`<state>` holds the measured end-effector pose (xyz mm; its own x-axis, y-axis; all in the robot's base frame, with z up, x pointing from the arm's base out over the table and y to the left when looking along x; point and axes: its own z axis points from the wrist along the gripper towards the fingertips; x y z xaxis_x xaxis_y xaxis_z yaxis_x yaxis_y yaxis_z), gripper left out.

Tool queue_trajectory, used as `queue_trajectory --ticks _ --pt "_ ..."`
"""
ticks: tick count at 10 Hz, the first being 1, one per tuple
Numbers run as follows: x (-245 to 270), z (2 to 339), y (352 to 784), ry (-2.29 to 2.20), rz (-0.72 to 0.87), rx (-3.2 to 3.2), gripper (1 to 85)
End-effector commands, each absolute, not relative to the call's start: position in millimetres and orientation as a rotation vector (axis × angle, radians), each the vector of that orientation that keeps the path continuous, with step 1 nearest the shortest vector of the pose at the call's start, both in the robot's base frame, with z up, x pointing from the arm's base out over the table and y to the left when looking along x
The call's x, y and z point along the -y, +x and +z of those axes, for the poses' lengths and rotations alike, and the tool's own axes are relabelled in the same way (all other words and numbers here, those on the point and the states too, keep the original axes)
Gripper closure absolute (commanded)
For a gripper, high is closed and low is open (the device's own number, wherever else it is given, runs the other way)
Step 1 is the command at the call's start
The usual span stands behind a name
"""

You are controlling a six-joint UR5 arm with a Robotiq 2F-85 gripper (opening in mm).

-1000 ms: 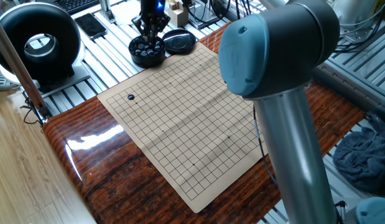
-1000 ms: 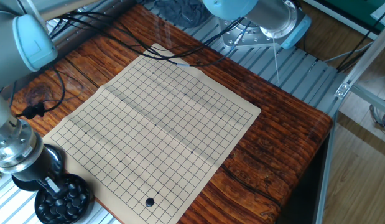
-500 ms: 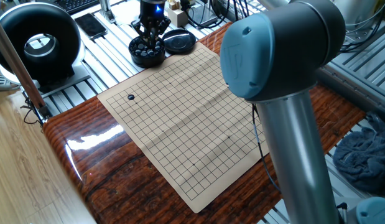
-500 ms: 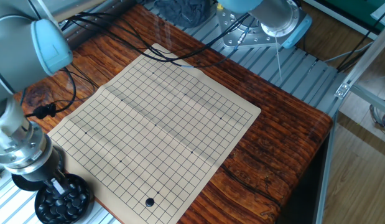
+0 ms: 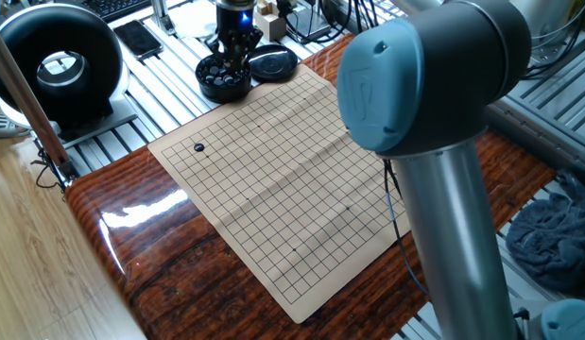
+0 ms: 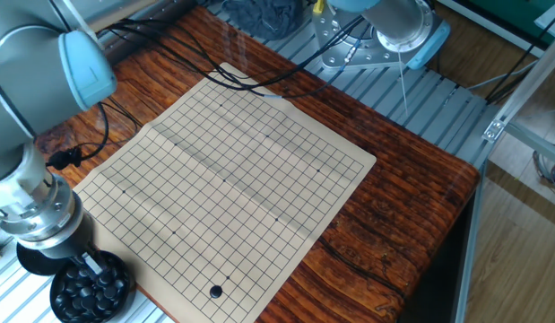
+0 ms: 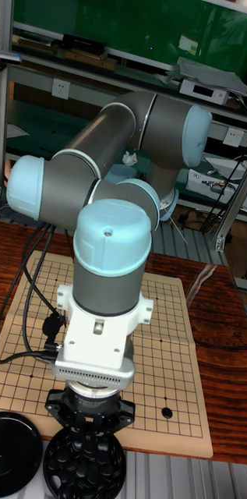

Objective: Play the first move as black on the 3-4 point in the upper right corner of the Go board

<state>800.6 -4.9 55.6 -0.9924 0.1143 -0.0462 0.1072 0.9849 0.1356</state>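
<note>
Where tall view hides claw (image 6: 96, 267), side view shows fingers narrow inside stone bowl (image 6: 69, 292).

The arm (image 7: 111, 168) is made of thick round tubes in dull silver-grey metal. Each joint has a smooth cap (image 7: 113, 238) of light blue plastic, and on one cap a faint raised logo is visible. Just above the hand (image 7: 89, 421) sits a white block (image 7: 100, 335) with a ribbed grey band along its lower edge and small screws on its face. Black cables (image 7: 26, 300) hang beside this block. The hand is black, and a small blue light (image 5: 235, 14) shines above its fingers (image 5: 231, 52).
</note>
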Motion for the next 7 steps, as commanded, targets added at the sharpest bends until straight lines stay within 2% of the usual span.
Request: queue_trajectory --ticks 1,7 --pt "-5.5 59.7 810.4 0.196 0.281 -3.027 63.3" --pt "-20.0 53.9 811.2 0.195 0.321 -3.026 62.7"
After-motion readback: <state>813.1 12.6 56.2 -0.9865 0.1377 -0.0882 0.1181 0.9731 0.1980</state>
